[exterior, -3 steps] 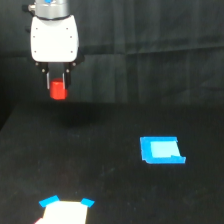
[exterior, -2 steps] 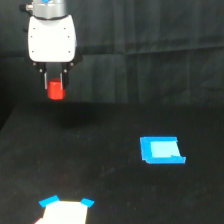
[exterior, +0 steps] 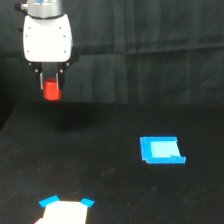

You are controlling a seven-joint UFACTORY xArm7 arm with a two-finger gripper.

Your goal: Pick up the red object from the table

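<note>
The red object point(exterior: 51, 92) is a small red-orange block held in the air well above the table point(exterior: 110, 170), at the upper left of the exterior view. My gripper point(exterior: 51, 86) hangs below the white arm head point(exterior: 47, 37), and its two dark fingers are shut on the block's upper part. The block's lower half sticks out beneath the fingertips. A faint shadow lies on the black surface below it.
A flat blue rectangle point(exterior: 161, 150) lies on the table toward the exterior view's right. A pale patch with blue corners point(exterior: 65, 210) sits at the bottom edge. A dark pleated cloth point(exterior: 150, 30) hangs behind.
The arm has drifted slightly toward the exterior view's left, still carrying the red object. The blue rectangle has not moved.
</note>
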